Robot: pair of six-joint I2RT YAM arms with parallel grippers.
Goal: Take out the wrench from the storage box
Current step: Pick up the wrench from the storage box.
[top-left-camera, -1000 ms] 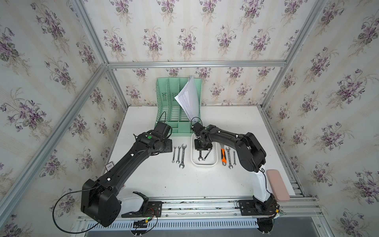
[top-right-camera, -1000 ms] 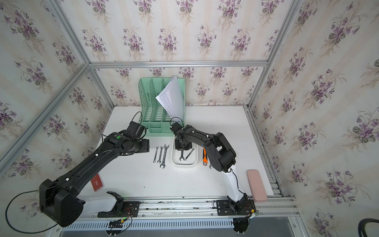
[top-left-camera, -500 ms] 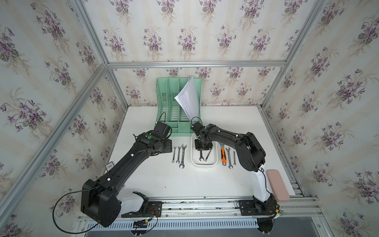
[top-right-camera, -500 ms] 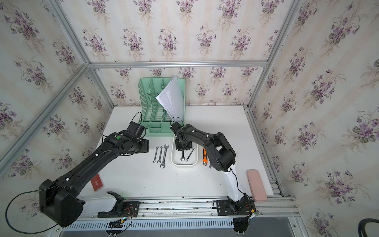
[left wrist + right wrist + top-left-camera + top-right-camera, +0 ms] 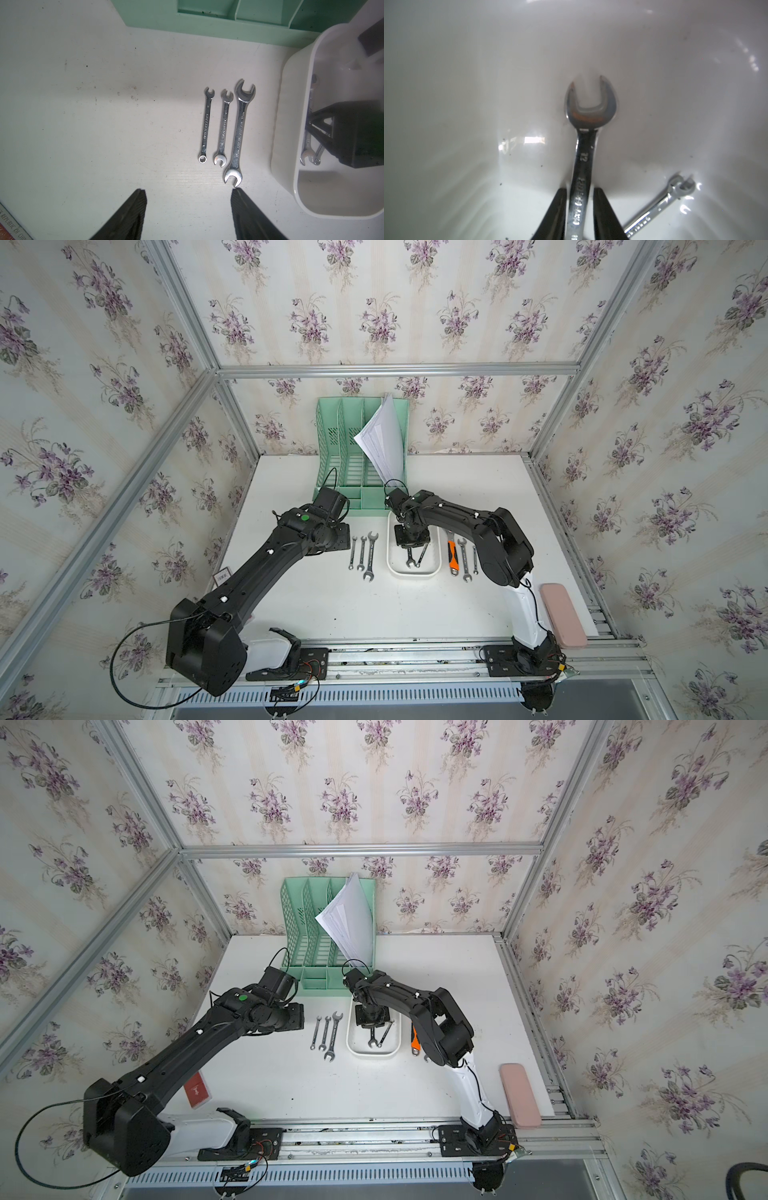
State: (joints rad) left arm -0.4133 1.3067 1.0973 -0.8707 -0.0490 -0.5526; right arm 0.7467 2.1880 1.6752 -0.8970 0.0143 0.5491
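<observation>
Wrench point(image 5: 583, 162) still in storage box point(image 5: 415, 571), right gripper point(image 5: 580, 190) as before around shaft

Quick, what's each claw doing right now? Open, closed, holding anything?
Left gripper: open, holding nothing.
Right gripper: partly open and closing around the wrench inside the storage box, not holding it yet.

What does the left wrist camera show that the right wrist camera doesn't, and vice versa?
Only the left wrist view: three loose wrenches side by side on the table, the green organizer, and the open left gripper. Only the right wrist view: the 12 stamped on the larger wrench. Both: the storage box, the right gripper around that wrench inside it, and a smaller wrench alongside.
</observation>
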